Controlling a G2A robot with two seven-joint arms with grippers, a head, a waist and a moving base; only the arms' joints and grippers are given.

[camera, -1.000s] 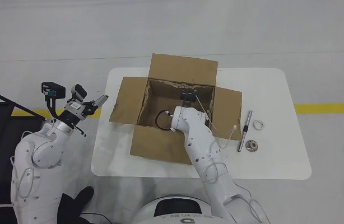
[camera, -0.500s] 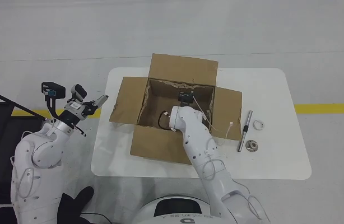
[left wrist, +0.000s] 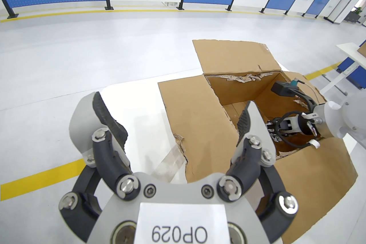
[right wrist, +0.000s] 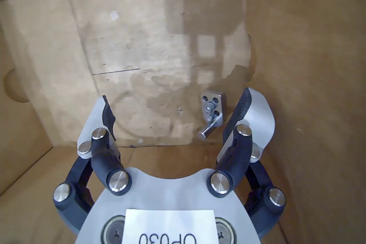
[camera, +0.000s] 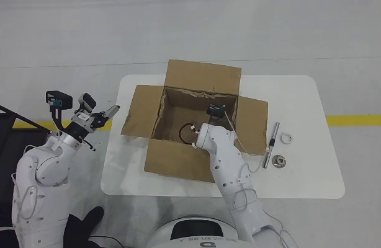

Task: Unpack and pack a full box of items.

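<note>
Spread right hand (right wrist: 175,102) close beside box wall (right wrist: 300,56)

The left arm (camera: 54,155) is bent and held out to its own side, the left gripper (left wrist: 171,102) pointing inward, its fingers spread wide and gripping nothing. The right arm (camera: 224,155) stretches forward with its wrist tipped down, and the right gripper (right wrist: 175,97) sits low, its fingers likewise wide apart with nothing clamped.

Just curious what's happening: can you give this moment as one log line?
right jaws open in box near metal block | left jaws open beside table | rod, ring on table
</note>
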